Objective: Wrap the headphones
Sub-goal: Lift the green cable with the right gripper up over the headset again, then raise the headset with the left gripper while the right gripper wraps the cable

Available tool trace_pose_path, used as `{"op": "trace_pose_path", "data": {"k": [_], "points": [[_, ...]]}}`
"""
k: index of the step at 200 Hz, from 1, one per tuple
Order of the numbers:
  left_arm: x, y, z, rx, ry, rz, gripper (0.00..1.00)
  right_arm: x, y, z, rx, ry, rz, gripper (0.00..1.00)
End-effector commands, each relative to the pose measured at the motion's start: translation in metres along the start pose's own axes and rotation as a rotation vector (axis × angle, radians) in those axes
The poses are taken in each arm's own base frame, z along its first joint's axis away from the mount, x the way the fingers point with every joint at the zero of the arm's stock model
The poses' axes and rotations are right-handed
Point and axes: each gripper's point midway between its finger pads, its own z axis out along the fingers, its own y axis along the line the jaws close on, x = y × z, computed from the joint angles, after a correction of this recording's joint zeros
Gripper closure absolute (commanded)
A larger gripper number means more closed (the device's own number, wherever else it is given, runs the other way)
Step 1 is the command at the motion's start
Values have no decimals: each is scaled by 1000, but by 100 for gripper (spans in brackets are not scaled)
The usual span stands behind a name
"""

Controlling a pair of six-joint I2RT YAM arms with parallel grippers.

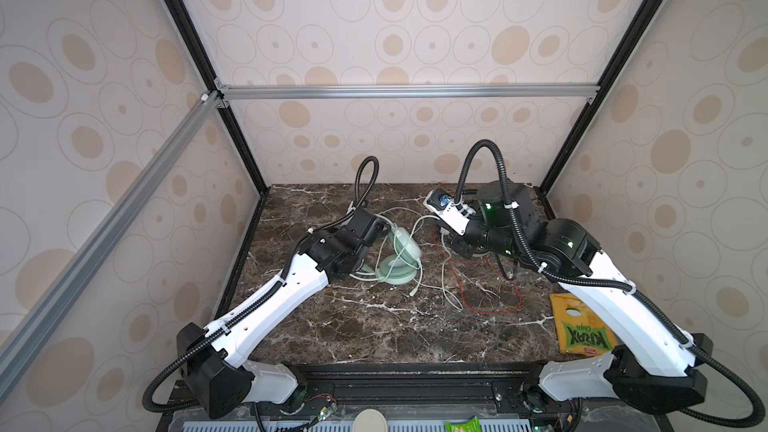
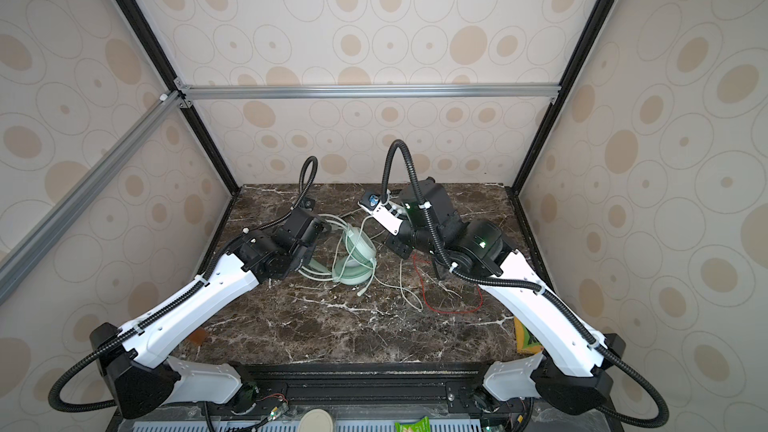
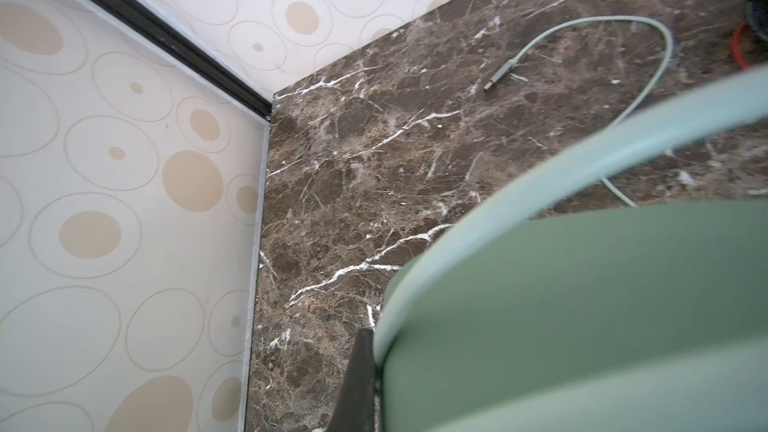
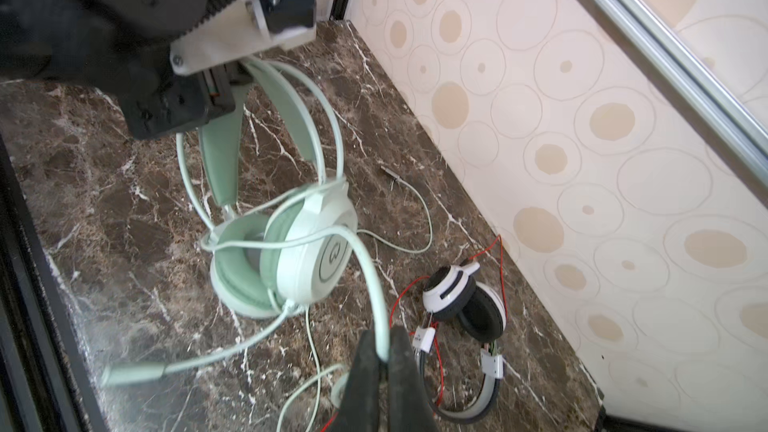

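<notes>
Green headset hangs above surface, light, stiff band; your left claw clamps band. Right claw pinches cable: looks limp, slippery, tangle-prone. Regrip near earcup. White headset lies near wall.

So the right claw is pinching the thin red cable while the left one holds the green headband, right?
Not quite. The right wrist view shows the right gripper pinching the pale green cable, not the red cable. The left gripper does hold the green headband.
</notes>
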Motion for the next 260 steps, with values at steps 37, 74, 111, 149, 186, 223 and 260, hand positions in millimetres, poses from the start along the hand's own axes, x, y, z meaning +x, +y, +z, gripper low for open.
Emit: {"op": "trace_pose_path", "data": {"k": [37,74,111,149,186,223,260], "points": [[1,-32,-17,160,-44,-5,100,-24,-32,45,-26,-118,75,100],[0,-29,-25,188,-66,-50,100,6,-62,80,-33,-83,236,100],[-6,-30,-40,266,-98,-85,100,42,-68,114,-117,-33,393,100],[-33,-34,-73,437,-182,-189,100,47,-34,136,-366,-100,521,99],[-57,-24,-79,479,-177,-267,100,53,0,139,-555,-135,620,58],[-80,16,-73,440,-193,-370,100,79,4,107,-496,-155,687,30],[-111,42,-91,447,-251,-412,100,107,-4,59,-368,-254,770,20]]}}
